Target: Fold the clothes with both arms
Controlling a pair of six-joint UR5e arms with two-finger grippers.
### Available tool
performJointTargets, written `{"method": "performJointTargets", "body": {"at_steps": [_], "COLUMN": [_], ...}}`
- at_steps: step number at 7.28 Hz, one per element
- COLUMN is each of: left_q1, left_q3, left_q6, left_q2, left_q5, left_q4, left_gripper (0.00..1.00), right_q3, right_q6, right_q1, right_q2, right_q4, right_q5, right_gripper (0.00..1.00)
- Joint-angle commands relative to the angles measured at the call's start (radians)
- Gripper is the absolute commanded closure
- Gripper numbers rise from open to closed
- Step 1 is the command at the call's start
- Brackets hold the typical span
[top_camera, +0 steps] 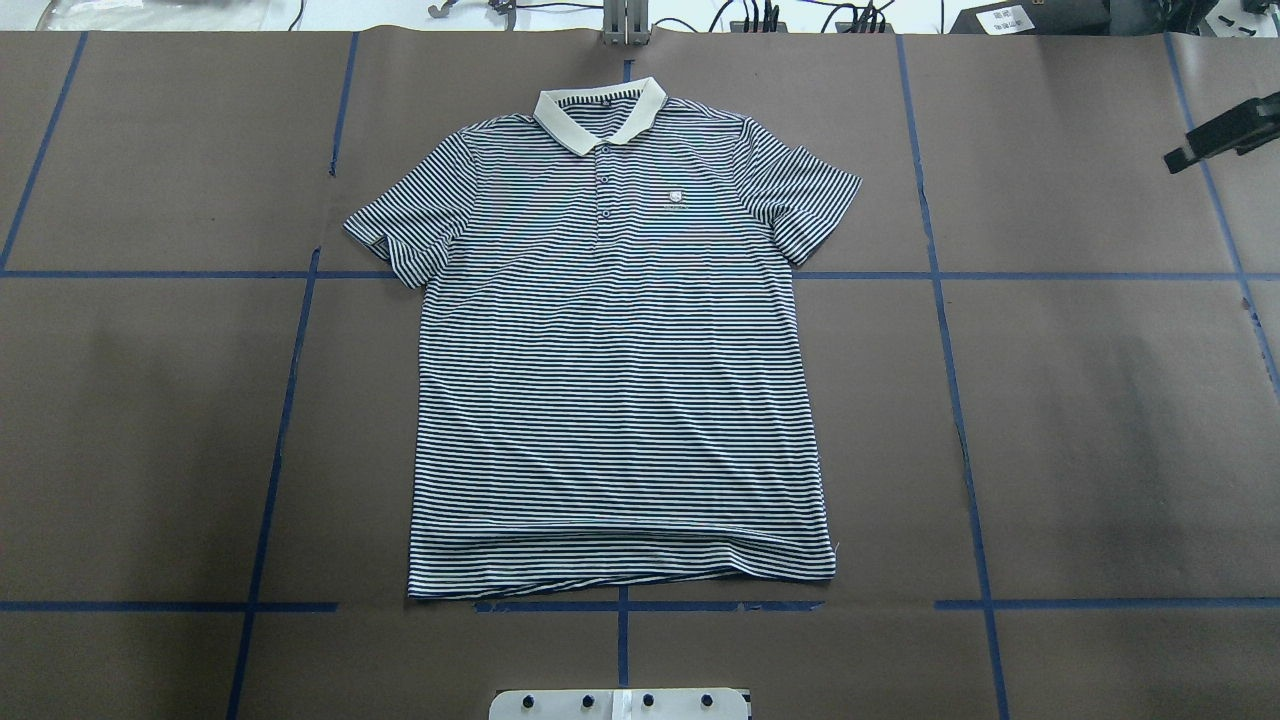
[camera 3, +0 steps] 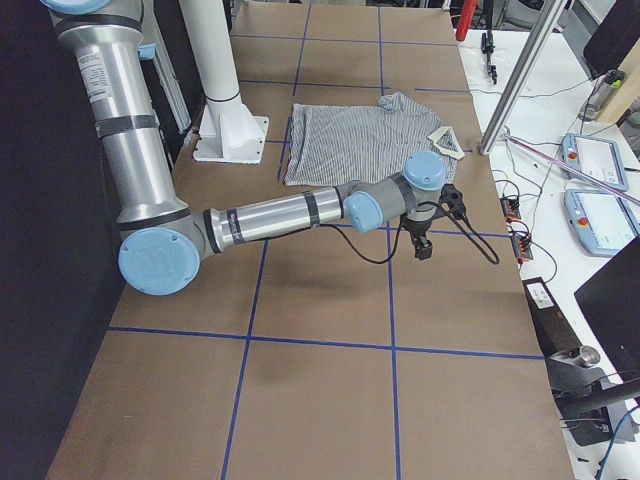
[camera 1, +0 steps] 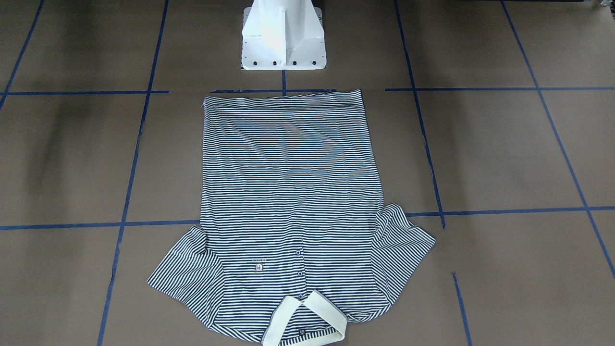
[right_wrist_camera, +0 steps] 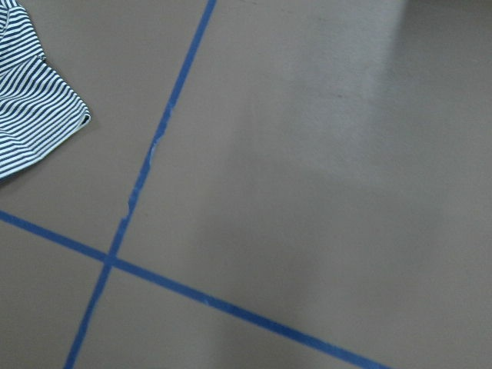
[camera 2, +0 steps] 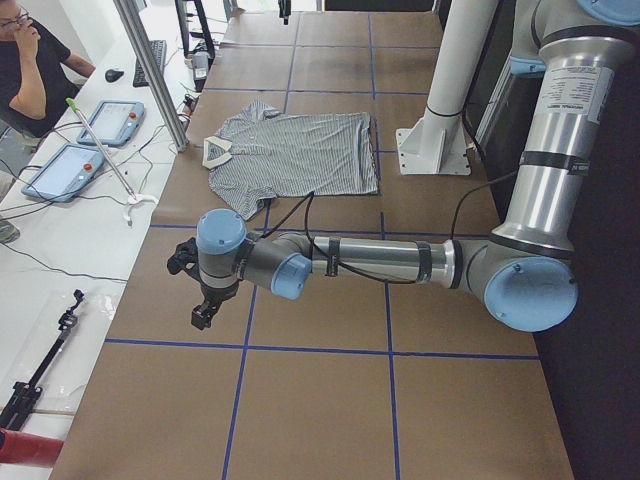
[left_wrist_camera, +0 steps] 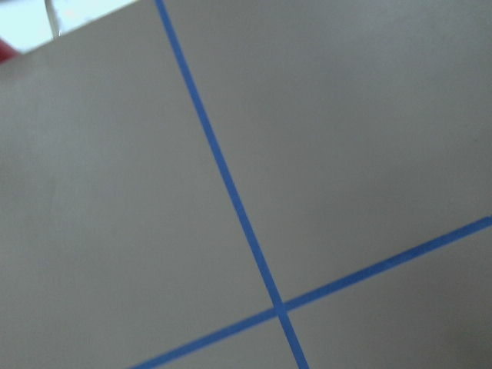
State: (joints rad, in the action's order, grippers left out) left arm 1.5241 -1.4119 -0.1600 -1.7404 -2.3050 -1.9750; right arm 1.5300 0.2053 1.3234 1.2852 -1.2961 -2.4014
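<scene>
1. The tabletop is covered in brown paper and marked into squares by blue tape lines.
2. The left arm reaches low over the tabletop's left end, stretched out toward the operators' edge, well apart from the shirt.
3. The right arm mirrors it over the right end, also reaching toward the operators' edge.
4. The striped polo shirt lies flat and front-up in the middle of the tabletop. Its hem runs along the robot-side edge and its neck points toward the operators' edge. Both short sleeves are spread out to the sides, and neither arm touches it.
5. The white pedestal base stands at the middle of the robot-side edge, just beside the shirt's hem.
6. The left gripper hangs above bare paper near the left end. It has hold of nothing, and its jaws are fully open.
7. The right gripper hangs near the operators' edge, to the right of the nearest sleeve. It is empty, and its jaws are fully open too.
8. The cream-white collar lies open near the operators' edge.
9. The chest logo sits beside the placket.
10. The buttons run in a short row below the collar.
</scene>
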Motion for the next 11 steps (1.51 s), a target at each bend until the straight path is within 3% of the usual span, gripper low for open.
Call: {"method": "performJointTargets", "body": {"at_steps": [1, 3, 4, 6, 7, 11], "left_q1": [-0.015, -0.065, -0.068, -0.07, -0.074, -0.073], "left_q3": [0.03, 0.092, 0.088, 0.099, 0.09, 0.094], "left_q6": [-0.003, 0.04, 0.077, 0.193, 0.236, 0.232], "left_q2": [-0.04, -0.096, -0.099, -0.1, -0.102, -0.088], "left_q5": [0.002, 0.002, -0.001, -0.001, -0.001, -0.004], "left_q4": [-0.088, -0.116, -0.169, -0.249, -0.252, -0.274], "left_gripper": [0.0, 0.0, 0.0, 0.0, 0.0, 0.0], "right_q3": [-0.181, -0.238, -0.255, -0.386, -0.44, -0.499], "right_q6": [0.11, 0.214, 0.315, 0.53, 0.542, 0.539], "right_q1": [-0.096, -0.15, -0.211, -0.347, -0.374, -0.409], "right_q2": [-0.157, -0.248, -0.274, -0.329, -0.363, -0.411], "right_q4": [0.107, 0.112, 0.154, 0.364, 0.373, 0.37], "right_q5": [0.031, 0.038, 0.097, 0.293, 0.315, 0.398], "right_gripper": [0.0, 0.0, 0.0, 0.0, 0.0, 0.0]}}
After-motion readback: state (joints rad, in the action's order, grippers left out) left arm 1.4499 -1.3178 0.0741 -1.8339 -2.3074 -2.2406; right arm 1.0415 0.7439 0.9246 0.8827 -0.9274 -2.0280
